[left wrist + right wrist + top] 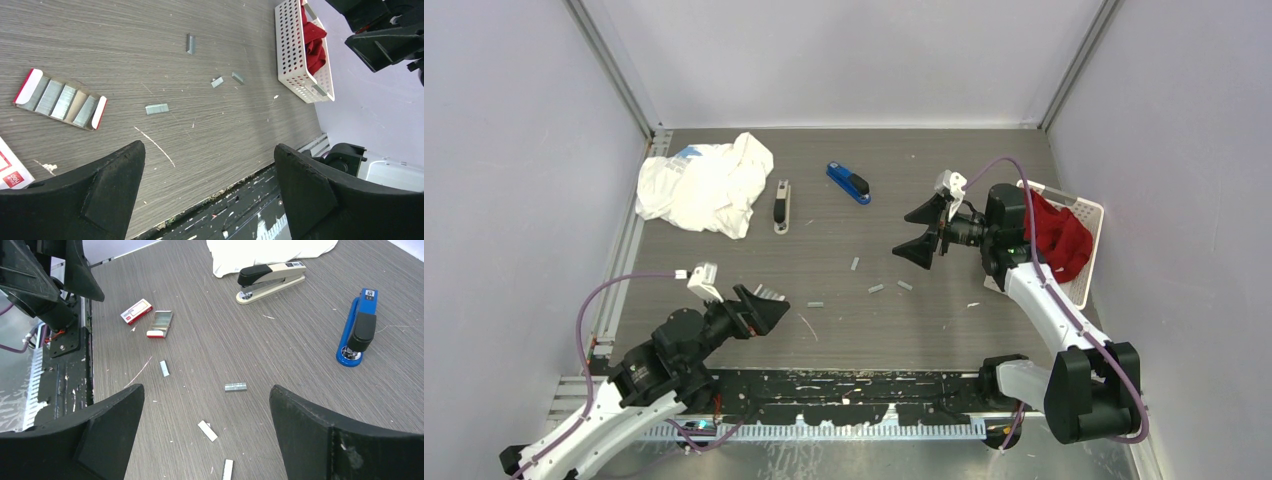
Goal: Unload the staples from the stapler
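Nearest, at seven o'clock, the left gripper (pixel 760 312) hovered, jaws wide apart and empty, just beside an open red-ended cardboard staple tray (pixel 60 100). Short silvery-grey staple strips (pixel 876 288) lay scattered around the centre of the grey wood-grain table (pixel 944 330). At three o'clock, the right gripper (pixel 915 232) hung agape, holding nothing. Farther off, a beige-and-black stapler (pixel 781 206) lay at eleven and a blue-and-black stapler (pixel 848 183) at twelve.

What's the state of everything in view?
Left gripper: open, empty.
Right gripper: open, empty.
Beige stapler: shut.
Blue stapler: shut.
Staples: loose strips, scattered.
Staple tray: open, strips inside.
White cloth: crumpled.
Basket: holds red cloth.
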